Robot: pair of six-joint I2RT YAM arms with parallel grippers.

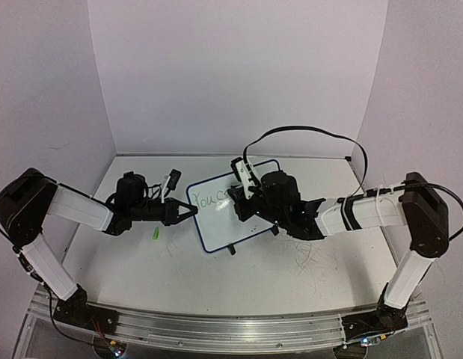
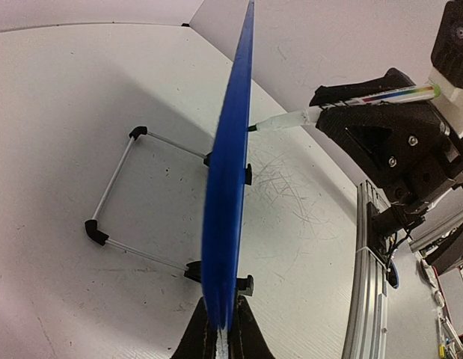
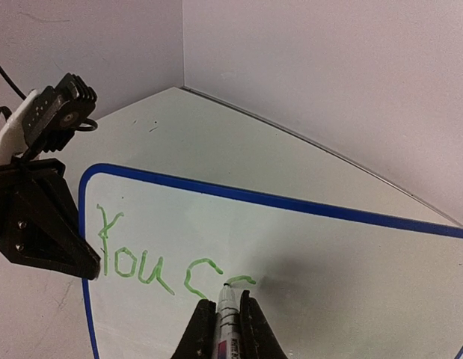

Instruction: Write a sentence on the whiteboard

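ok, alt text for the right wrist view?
The right fingers pinch a marker, its tip on the whiteboard, where green handwriting reads "You c" plus a started stroke. The left fingers clamp the board's blue-rimmed left edge; white table and walls behind.

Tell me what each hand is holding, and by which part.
The left hand clamps the whiteboard by the blue rim of its side edge. The right hand pinches a green marker by its barrel, tip against the board.
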